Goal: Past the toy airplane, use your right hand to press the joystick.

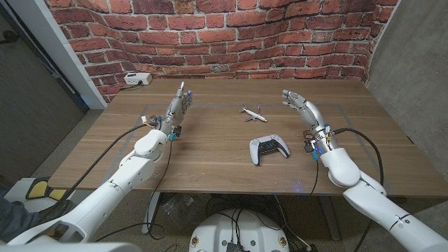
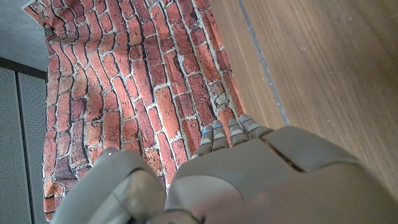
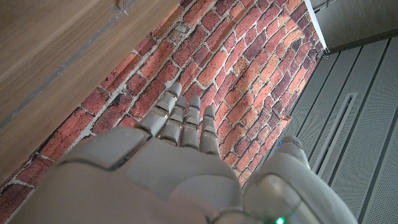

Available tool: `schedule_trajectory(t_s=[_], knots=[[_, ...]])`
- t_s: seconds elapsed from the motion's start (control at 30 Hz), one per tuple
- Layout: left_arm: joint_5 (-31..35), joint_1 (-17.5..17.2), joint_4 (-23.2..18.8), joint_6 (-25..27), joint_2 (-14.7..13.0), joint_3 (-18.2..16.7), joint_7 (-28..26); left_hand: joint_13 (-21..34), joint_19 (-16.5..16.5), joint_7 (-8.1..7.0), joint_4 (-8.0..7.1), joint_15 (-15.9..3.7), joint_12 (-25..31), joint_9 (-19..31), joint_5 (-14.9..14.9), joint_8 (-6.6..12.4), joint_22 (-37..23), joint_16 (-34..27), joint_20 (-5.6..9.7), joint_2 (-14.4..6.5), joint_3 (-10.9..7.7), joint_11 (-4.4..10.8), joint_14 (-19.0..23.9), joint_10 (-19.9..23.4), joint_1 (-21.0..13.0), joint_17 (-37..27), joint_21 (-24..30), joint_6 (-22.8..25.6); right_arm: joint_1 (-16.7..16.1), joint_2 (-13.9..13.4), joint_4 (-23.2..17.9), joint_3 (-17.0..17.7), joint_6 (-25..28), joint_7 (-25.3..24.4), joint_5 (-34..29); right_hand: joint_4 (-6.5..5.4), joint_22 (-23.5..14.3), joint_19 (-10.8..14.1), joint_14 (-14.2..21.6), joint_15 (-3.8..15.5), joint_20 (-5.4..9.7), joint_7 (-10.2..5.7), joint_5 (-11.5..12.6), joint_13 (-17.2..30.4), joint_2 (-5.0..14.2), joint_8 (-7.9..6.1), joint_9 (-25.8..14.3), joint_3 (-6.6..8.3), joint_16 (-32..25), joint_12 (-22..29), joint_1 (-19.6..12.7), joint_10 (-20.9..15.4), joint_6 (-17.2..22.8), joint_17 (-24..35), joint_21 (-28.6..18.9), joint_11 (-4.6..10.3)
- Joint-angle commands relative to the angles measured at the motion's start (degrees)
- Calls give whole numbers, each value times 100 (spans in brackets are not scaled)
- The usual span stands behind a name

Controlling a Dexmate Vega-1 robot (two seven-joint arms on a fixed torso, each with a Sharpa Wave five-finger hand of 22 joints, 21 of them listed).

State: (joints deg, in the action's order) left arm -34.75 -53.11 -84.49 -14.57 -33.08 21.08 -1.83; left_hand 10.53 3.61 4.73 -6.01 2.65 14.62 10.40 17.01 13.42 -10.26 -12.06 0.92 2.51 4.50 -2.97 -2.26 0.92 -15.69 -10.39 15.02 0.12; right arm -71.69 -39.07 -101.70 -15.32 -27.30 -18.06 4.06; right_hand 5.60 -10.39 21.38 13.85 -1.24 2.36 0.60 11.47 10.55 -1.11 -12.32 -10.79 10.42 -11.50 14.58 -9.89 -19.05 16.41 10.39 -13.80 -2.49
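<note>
A white game controller (image 1: 269,148) with black joysticks lies on the wooden table (image 1: 210,161), near the front middle. A small white toy airplane (image 1: 253,113) sits behind it, toward the brick wall. My right hand (image 1: 302,108) is raised to the right of the airplane and behind the controller, fingers apart, holding nothing. My left hand (image 1: 178,108) hovers above the table's left half, fingers extended forward, empty. In the wrist views, the fingers of the left hand (image 2: 249,174) and the right hand (image 3: 168,162) point at the brick wall.
A white power box (image 1: 136,79) with a cable sits at the table's far left corner. The brick wall (image 1: 224,35) backs the table. A grey panel (image 1: 413,77) stands to the right. Cables hang from both forearms.
</note>
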Motion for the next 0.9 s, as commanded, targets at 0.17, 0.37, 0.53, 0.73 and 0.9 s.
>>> schedule_trajectory(t_s=[0.17,0.37,0.53,0.73,0.9], knots=[[60,-52,-121,32,21,18,-133,20,21,5,-6,-10,-18,19,39,-5,-12,3,-16,-44,24,5,59,78,-46,-15,-31,67,-555,-81,-402,317,194,-235,-426,8,-8,110,148,55,102,-41,77,11,-71,-45,-29,-32,-27,58,-11,-180,143,11,-23,64],[180,-118,-244,67,35,24,-362,21,-266,-26,-1,-39,7,20,33,31,-12,-27,-53,-105,37,4,270,287,-93,-14,37,298,-759,-92,-565,431,373,-436,-788,20,-7,175,228,79,105,-92,101,10,-69,-79,-31,-35,-30,76,-30,-278,261,9,-26,101],[172,-170,-325,75,29,2,-411,21,-279,-21,1,-47,6,20,32,30,-11,-27,-48,-117,38,12,300,315,-106,-13,31,323,-989,-162,-764,550,629,-670,-1303,32,-6,220,275,110,120,-134,121,10,-69,-93,-32,-35,-28,81,-51,-329,321,8,-28,132],[132,-209,-370,58,68,5,-412,21,-279,-25,5,-28,9,20,30,30,-9,-22,-68,-132,41,1,327,364,-122,-13,18,361,-1232,-193,-865,717,733,-946,-1730,46,-6,260,320,141,138,-196,143,9,-72,-101,-32,-35,-25,84,-74,-377,362,7,-28,161],[212,-214,-529,144,82,22,-572,22,-289,-25,7,-27,8,20,29,27,-8,-24,-73,-140,45,8,358,390,-131,-13,12,380,-1508,-260,-1067,930,931,-1203,-2247,60,-5,277,330,149,159,-248,162,9,-66,-99,-33,-29,-14,78,-101,-392,370,6,-24,189]])
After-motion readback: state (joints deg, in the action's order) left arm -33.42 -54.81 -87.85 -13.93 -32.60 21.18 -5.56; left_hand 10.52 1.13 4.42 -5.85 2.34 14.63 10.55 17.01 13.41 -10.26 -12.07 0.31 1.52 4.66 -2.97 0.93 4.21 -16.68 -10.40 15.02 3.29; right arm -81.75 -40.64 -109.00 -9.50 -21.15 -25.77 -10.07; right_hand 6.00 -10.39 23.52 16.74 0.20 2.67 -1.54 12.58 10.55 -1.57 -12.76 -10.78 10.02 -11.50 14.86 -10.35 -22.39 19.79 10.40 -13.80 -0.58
